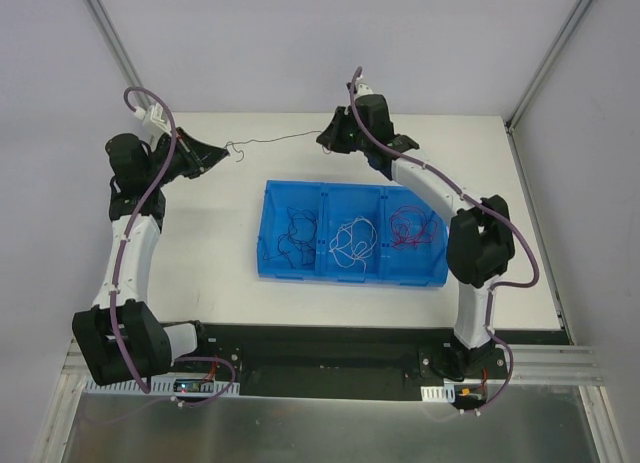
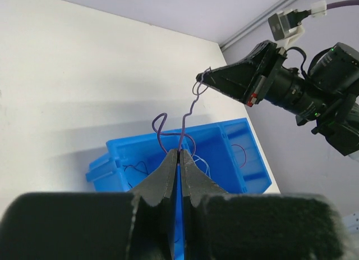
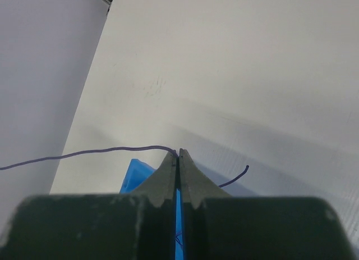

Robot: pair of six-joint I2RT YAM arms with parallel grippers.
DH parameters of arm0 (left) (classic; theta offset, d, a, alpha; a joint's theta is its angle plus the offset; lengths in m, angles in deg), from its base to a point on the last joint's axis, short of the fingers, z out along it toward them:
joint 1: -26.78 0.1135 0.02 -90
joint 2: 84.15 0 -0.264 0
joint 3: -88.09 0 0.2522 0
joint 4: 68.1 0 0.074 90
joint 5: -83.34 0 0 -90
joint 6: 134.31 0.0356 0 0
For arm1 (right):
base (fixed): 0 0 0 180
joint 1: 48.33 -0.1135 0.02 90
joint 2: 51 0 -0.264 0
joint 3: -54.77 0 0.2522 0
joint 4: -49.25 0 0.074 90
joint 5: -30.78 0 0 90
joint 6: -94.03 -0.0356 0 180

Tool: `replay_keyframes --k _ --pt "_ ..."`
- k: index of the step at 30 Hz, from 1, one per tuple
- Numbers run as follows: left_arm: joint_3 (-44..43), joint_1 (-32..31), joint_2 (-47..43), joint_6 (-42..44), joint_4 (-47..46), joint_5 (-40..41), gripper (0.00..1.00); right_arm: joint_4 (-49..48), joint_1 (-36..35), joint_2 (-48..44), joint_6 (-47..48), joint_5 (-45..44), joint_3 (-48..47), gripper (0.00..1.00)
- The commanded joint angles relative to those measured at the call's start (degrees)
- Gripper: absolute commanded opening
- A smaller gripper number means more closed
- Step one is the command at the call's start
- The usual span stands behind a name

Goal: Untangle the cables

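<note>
Sorting looks nearly done: tray (image 1: 350, 276) holds cables (image 1: 352, 241) by colour. One strand (image 1: 275, 140) hangs pinched between left fingers (image 2: 168, 176) and right fingers (image 3: 188, 176).

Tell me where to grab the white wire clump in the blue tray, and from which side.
Probably pinch one outer loop of the thin white wire clump, descending from straight above. The walls of the blue plastic tray block side approaches, and a single loop should lift free more easily than the tangled middle.

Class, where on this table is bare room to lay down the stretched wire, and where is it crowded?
Bare: table between left arm and tray; strip between tray and near edge. Crowded: all three tray compartments hold wires; right arm overhangs the tray's right.
</note>
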Motion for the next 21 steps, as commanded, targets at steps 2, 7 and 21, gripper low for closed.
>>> replay_keyframes --k 2,7,21 --pt "0.17 0.12 -2.48 -0.75 -3.02 -0.99 0.0 -2.09 -0.55 -3.78 0.78 -2.04 0.5 0.0" --pt "-0.09 0.12 -3.54 1.09 -1.27 0.32 0.0 0.64 0.32 -6.77 2.36 -8.63 2.34 0.01" --pt "-3.25 -0.15 -15.11 3.36 13.47 5.85 0.0 5.57 -3.37 -11.95 6.05 -13.4 1.55 0.01"
